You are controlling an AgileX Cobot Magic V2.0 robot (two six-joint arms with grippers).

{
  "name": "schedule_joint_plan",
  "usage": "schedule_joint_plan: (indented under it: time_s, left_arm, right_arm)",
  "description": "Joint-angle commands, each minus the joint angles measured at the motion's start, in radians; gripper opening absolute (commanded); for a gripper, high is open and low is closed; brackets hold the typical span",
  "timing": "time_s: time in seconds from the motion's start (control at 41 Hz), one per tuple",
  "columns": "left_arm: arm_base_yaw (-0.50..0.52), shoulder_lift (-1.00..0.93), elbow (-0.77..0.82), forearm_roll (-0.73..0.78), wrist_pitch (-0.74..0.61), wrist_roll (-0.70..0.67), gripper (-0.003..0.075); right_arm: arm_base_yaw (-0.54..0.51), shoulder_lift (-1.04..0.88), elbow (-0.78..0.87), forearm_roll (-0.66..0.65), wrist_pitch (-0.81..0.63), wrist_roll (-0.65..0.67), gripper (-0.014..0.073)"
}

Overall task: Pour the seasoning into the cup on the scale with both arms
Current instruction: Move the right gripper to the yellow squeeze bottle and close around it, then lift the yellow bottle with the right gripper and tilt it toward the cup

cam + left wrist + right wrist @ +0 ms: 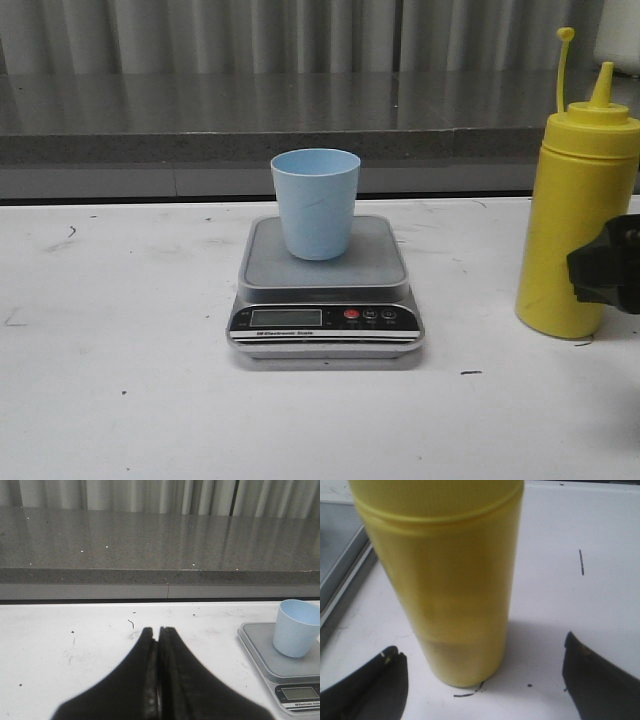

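The pale blue cup [316, 203] stands upright on the silver-grey scale [326, 292] at the table's middle; both also show in the left wrist view, the cup [296, 628] on the scale [265, 655]. The tall yellow seasoning bottle [577, 215] stands upright on the table at the right, cap strap up. My right gripper [605, 265] is open just in front of the bottle; in its wrist view the bottle [445, 580] stands ahead of the spread fingers [375, 685], not touched. My left gripper [159, 630] is shut and empty, left of the scale, out of the front view.
A grey stone ledge [200, 120] runs along the back of the white table [120, 400], with a curtain behind. Small dark marks dot the tabletop.
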Motion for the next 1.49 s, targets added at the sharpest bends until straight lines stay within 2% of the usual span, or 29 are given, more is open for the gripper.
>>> schedule_joint_plan:
  time_s: [0.0,0.244,1.074,1.123,1.196,1.318,1.367,1.416,1.465]
  left_arm:
    - [0.0,0.009,-0.025,-0.01,-0.086,-0.006,-0.002]
    - [0.0,0.009,-0.025,-0.01,-0.086,-0.006,-0.002]
    - [0.0,0.009,-0.025,-0.01,-0.084,-0.006,-0.002]
    - [0.0,0.009,-0.025,-0.01,-0.084,-0.006,-0.002]
    - [0.0,0.009,-0.025,-0.01,-0.084,-0.006,-0.002]
    - [0.0,0.009,-0.025,-0.01,-0.084,-0.006,-0.002]
    - [0.0,0.009,-0.025,-0.01,-0.084,-0.006,-0.002]
    - [0.0,0.009,-0.025,-0.01,-0.084,-0.006,-0.002]
    - [0.0,0.009,-0.025,-0.01,-0.084,-0.006,-0.002]
  right_arm:
    - [0.002,0.029,-0.02,-0.016,-0.165,0.027,0.0642]
    - [0.002,0.144,-0.052,-0.089,-0.243,0.061,0.0642]
    - [0.002,0.309,-0.181,-0.065,-0.346,0.063,0.064]
    - [0.002,0.309,-0.181,-0.053,-0.367,0.063,0.0622]
    - [0.002,0.309,-0.181,-0.04,-0.397,0.063,0.0548]
    - [0.002,0.309,-0.179,-0.039,-0.441,0.063,0.0343]
    - [0.002,0.309,-0.179,-0.04,-0.452,0.063,0.0291]
    - [0.002,0.306,-0.179,-0.04,-0.454,0.063,0.0264]
    - [0.002,0.297,-0.178,-0.043,-0.45,0.063,0.0276]
